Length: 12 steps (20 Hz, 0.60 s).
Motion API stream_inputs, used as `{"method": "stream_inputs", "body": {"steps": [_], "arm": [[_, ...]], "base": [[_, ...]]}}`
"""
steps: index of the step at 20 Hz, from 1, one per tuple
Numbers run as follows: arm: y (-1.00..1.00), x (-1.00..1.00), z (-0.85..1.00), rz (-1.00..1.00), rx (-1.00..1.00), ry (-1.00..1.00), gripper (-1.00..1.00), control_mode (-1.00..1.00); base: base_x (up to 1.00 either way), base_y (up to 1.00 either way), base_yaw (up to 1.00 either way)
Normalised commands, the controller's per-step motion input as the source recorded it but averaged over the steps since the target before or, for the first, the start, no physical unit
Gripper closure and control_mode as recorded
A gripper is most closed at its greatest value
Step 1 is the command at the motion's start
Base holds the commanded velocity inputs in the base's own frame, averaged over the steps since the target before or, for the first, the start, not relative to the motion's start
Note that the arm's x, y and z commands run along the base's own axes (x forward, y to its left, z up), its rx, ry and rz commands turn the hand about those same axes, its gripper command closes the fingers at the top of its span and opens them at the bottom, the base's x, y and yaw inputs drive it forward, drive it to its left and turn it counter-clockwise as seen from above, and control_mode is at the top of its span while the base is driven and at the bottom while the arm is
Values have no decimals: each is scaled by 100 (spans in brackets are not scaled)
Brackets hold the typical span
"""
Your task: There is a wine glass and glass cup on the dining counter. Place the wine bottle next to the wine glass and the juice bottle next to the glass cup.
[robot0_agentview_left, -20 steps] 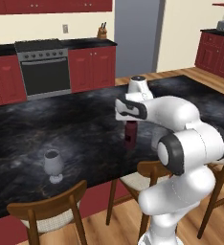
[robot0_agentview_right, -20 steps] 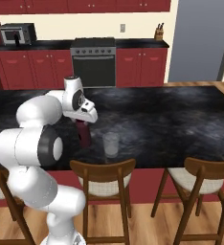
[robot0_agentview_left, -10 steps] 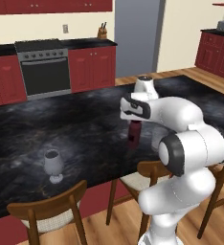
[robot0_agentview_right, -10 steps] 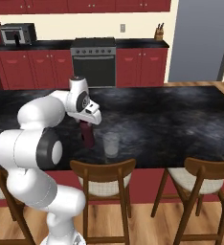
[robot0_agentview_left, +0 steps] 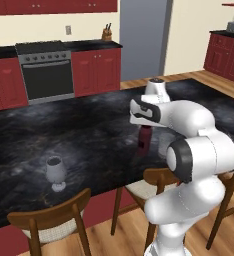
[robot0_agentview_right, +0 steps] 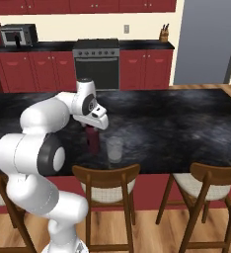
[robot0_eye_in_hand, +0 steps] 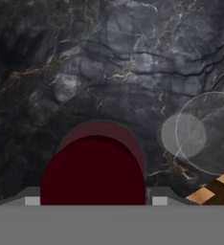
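One juice bottle [robot0_eye_in_hand: 93,168] is held upright in the claw [robot0_agentview_right: 92,129].

Dining counter [robot0_agentview_left: 89,135] black veined marble top, red base. Juice bottle [robot0_agentview_right: 92,140] held upright in the gripper near centre, glass cup [robot0_agentview_right: 114,149] just beside at its 3 o'clock; wine glass [robot0_agentview_left: 55,172] well apart at 9 o'clock near front edge

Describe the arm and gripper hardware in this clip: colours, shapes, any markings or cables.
A glossy white arm of rounded, tubular links, with dark grey to black bands at the joints. The wrist ends in a white, boxy gripper housing with dark trim. No loose cables or readable markings show. The fingers are mostly hidden behind the dark red bottle cap in the hand view.
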Motion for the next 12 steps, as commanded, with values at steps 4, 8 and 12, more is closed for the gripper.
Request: {"method": "stream_inputs", "body": {"steps": [4,8,12], "arm": [[-13,-11,0,-4,0,0,100,-100],[-3,-5,-15,-3,0,0,100,-100],[0,0,-29,-1,1,0,100,-100]], "base": [[0,0,0],[0,0,0],[0,0,0]]}}
